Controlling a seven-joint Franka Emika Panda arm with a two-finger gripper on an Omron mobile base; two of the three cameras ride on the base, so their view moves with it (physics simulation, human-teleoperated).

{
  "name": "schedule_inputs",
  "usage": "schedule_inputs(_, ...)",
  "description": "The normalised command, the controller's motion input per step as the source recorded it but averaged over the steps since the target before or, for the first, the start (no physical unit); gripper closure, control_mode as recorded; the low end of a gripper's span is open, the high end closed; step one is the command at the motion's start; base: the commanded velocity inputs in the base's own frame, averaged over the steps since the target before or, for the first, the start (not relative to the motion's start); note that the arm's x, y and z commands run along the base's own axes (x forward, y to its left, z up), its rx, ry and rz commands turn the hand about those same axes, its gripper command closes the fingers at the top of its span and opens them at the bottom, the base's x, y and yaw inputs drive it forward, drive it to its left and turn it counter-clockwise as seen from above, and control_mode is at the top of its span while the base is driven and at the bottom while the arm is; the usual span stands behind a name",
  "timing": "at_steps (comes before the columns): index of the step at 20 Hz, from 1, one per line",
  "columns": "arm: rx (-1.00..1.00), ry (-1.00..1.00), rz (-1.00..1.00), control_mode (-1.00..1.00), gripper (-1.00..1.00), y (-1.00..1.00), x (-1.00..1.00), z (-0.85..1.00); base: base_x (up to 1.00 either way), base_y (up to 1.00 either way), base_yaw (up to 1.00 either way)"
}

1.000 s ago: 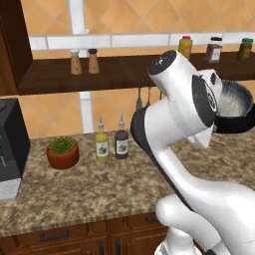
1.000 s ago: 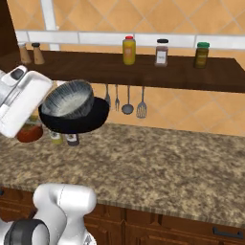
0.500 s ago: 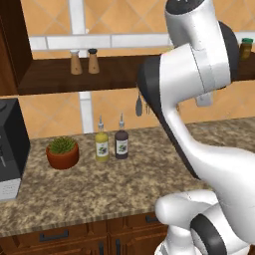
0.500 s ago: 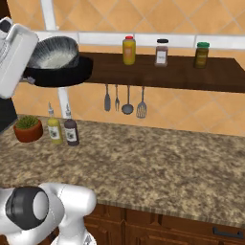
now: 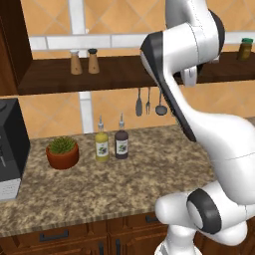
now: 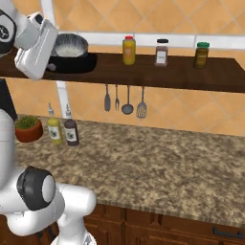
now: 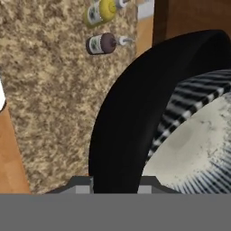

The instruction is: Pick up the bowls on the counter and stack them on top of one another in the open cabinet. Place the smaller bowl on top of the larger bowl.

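The larger bowl (image 6: 79, 63), glossy black, sits level with the open cabinet's long board (image 6: 158, 72), at its left end. I cannot tell whether it touches the board. The smaller bowl (image 6: 71, 45), grey with a pale speckled inside, rests inside it. My gripper (image 6: 50, 66) is shut on the black bowl's near rim. In the hand view the black rim (image 7: 119, 131) runs down between my fingertips (image 7: 81, 183), and the grey bowl (image 7: 194, 144) lies within it. The counter (image 7: 49, 90) is far below. In the left base view my arm covers both bowls.
Three spice jars (image 6: 162, 51) stand further right on the board, and two shakers (image 5: 75, 62) to the left. Utensils (image 6: 127, 98) hang below. On the counter (image 5: 99, 184) are a plant pot (image 5: 62, 152), two bottles (image 5: 101, 144) and a black appliance (image 5: 10, 144).
My arm has raised both nested bowls from the height of the hanging utensils to shelf height, then carried them in over the board's left end.
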Motion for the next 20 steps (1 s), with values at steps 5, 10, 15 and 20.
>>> schedule_inputs(5, 0.0, 0.0, 0.17, -1.0, 1.0, -0.13, 1.0, -0.37, 0.0, 0.0, 0.0)
schedule_inputs(10, 0.0, 0.0, 0.16, -1.0, 1.0, -0.11, 1.0, -0.25, 0.0, 0.0, 0.0)
schedule_inputs(15, 0.0, 0.0, 0.12, -1.0, 1.0, -0.03, 1.0, -0.02, 0.0, 0.0, 0.0)
schedule_inputs(20, 0.0, 0.05, 0.1, -1.0, 1.0, 0.0, 0.98, -0.07, 0.0, 0.0, 0.0)
